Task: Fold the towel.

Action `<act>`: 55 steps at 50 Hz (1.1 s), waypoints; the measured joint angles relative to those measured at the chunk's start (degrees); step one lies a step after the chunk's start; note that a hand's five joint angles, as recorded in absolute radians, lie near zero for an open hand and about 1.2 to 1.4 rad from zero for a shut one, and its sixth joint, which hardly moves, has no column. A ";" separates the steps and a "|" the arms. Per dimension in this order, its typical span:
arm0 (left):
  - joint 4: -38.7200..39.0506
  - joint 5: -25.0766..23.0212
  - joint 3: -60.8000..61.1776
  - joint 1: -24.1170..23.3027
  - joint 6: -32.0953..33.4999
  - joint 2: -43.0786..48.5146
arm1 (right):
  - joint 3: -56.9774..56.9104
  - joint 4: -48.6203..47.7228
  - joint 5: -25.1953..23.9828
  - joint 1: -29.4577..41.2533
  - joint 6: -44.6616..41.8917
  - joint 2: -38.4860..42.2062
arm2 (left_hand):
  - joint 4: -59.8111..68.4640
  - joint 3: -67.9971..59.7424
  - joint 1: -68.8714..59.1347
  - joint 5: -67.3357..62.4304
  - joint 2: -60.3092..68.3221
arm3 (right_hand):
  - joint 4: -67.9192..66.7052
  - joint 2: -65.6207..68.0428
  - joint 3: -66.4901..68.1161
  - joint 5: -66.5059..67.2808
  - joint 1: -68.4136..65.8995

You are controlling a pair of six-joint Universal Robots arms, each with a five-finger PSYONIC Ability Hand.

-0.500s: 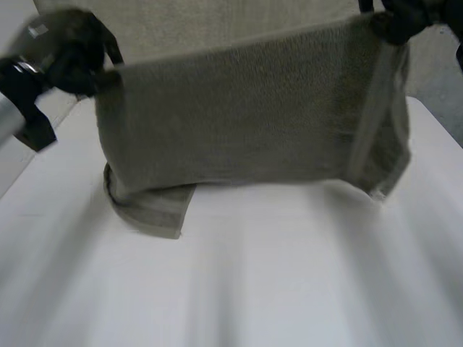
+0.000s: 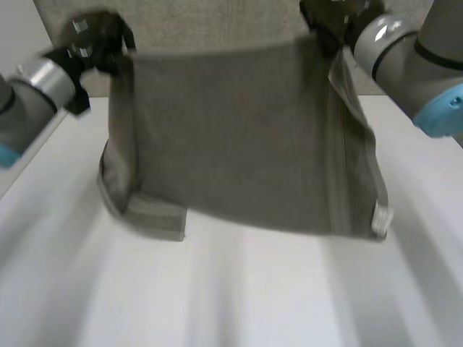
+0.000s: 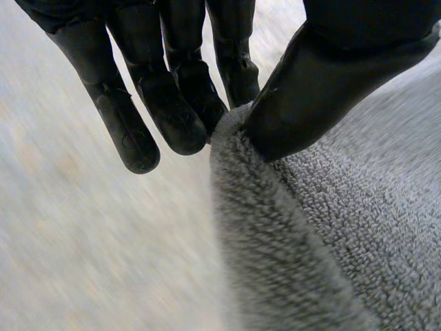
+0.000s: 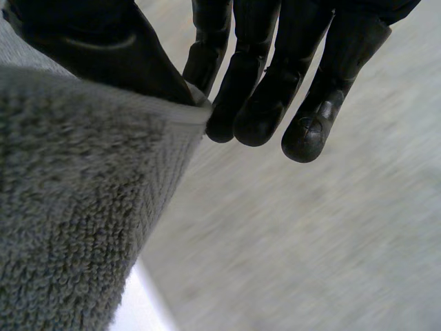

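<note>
A grey-green terry towel hangs in the air between my two hands, its upper edge stretched level. Its lower left part rests bunched on the white table; the lower right corner hangs just above it. My left hand pinches the towel's upper left corner between thumb and fingers. My right hand pinches the upper right corner between thumb and fingers. The towel drops away below each pinch.
A grey-beige wall panel stands behind the towel at the table's far edge. White table surface spreads in front of the towel toward me.
Both hands have moved inward, the right one most, so the towel's top edge is shorter. The towel's lower right corner has swung down and toward me.
</note>
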State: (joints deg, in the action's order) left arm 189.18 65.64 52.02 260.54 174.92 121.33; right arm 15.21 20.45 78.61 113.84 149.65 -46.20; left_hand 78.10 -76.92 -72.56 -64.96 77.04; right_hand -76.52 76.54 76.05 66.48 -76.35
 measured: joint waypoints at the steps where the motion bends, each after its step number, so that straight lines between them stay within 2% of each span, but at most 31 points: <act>1: 0.02 0.59 -1.48 -0.07 0.23 0.32 | -0.93 -0.83 0.13 0.00 0.14 0.19 | 0.00 0.00 0.00 0.00 0.00 | 0.00 0.00 0.00 0.00 0.00; 6: 0.22 6.66 -15.17 -0.45 1.36 1.15 | -8.43 -9.65 1.94 -0.11 2.99 -0.19 | 0.00 -0.04 0.00 0.00 0.00 | 0.00 0.00 0.00 0.00 0.00; 10: 0.32 8.62 -19.49 -0.49 1.32 -0.77 | -9.68 -12.40 2.61 -0.35 6.09 -2.06 | 0.01 -0.04 0.00 0.00 0.00 | 0.00 0.00 0.00 0.00 0.00; 14: 0.31 8.74 -18.51 -0.44 1.27 -2.44 | -8.33 -10.15 2.21 -0.55 7.33 -3.13 | 0.01 -0.04 0.00 0.00 0.00 | -0.20 0.00 0.00 0.00 0.00; 21: 0.62 6.92 -3.73 0.58 1.96 -5.30 | -1.93 1.48 -2.09 -1.10 6.51 -3.66 | 0.01 -0.04 0.00 0.00 0.00 | -0.25 0.00 0.00 0.01 0.00; 24: 1.47 4.63 6.53 1.60 3.04 -6.49 | 4.55 7.89 -5.57 -1.71 3.91 -3.83 | 0.02 -0.05 -0.01 -0.01 0.00 | -0.25 0.00 0.00 0.13 0.00; 29: 3.33 0.92 20.66 3.42 6.71 -7.43 | 16.45 12.01 -8.96 -2.90 -0.87 -4.90 | 0.02 -0.05 -0.01 0.00 0.00 | -0.25 0.00 0.00 0.17 0.00; 36: 7.59 -2.29 37.74 4.79 16.65 -6.97 | 36.19 6.13 -10.27 -5.41 -6.43 -9.21 | 0.02 -0.05 -0.01 0.00 0.00 | -0.25 0.00 0.00 0.41 0.00; 41: 12.20 -2.24 43.58 4.82 22.08 -5.38 | 46.66 -0.18 -10.16 -6.82 -7.01 -13.73 | 0.02 -0.05 -0.01 0.00 0.00 | -0.25 0.00 0.00 0.87 0.00; 45: 16.40 -1.79 45.25 4.76 23.93 -3.64 | 52.76 -3.75 -10.08 -7.34 -6.71 -16.89 | 0.02 -0.05 0.02 -0.01 0.00 | -0.25 0.00 0.00 1.10 0.00; 47: 18.09 -1.64 45.32 4.77 24.19 -2.85 | 54.35 -4.58 -10.05 -7.40 -6.56 -17.67 | -7.17 6.21 2.46 4.02 -6.45 | -0.25 0.00 0.00 1.14 0.00; 50: 20.82 -1.23 45.02 4.78 24.31 -1.39 | 56.37 -5.57 -10.04 -7.39 -6.29 -18.54 | -24.25 22.82 18.96 21.62 -23.49 | -0.25 0.00 0.00 1.47 0.00; 55: 23.53 -0.23 44.34 4.83 24.26 0.68 | 58.08 -6.68 -9.90 -7.34 -6.05 -18.91 | -29.28 27.80 24.42 27.15 -28.39 | -0.25 0.00 0.00 1.55 0.00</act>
State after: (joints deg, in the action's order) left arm 212.71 65.40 96.36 265.37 199.18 122.01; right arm 73.30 13.76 68.71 106.50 143.61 -65.11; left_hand 48.82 -49.13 -48.14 -37.81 48.65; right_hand -76.77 76.54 76.06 68.03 -76.35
